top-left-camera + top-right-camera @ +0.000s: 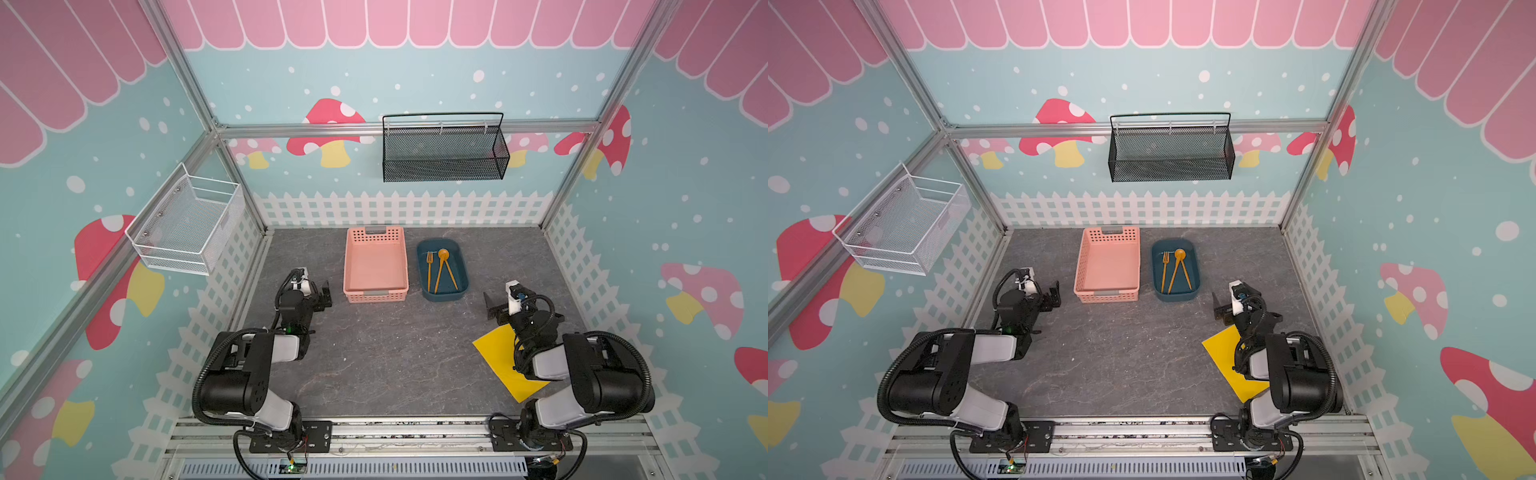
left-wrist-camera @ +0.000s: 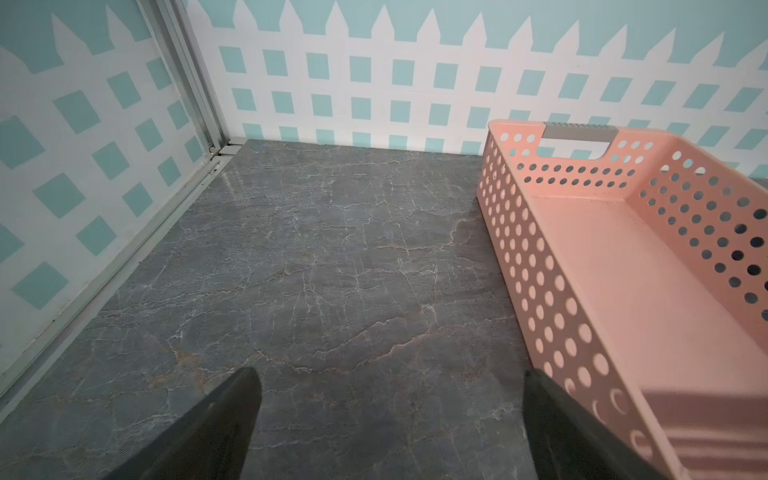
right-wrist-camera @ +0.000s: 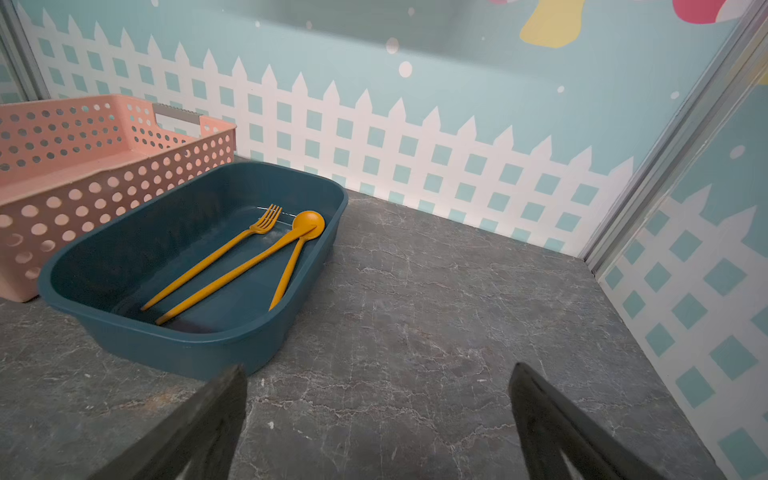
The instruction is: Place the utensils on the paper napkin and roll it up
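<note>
The grey tabletop (image 1: 374,353) is walled in. The utensils (image 1: 439,272) are kept in a blue tub (image 1: 442,295) beside a pink basket (image 1: 376,296) at the back. The napkin (image 1: 496,357) is laid flat front-right, partly under the right arm (image 1: 582,365). The middle is left bare. The left gripper (image 1: 325,296) and right gripper (image 1: 489,307) are held spread.

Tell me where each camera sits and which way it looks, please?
Top views: high over the front edge, looking down at the whole table; both arms show, left pincer and right pincer open, paper napkin partly under the right arm.
Left wrist: on the left arm, facing the back left corner past the pink basket; its two dark fingers show.
Right wrist: on the right arm, facing the blue tub with the utensils; its fingers show.
Shared: both wrist views catch the pink basket; both top views show it too.
</note>
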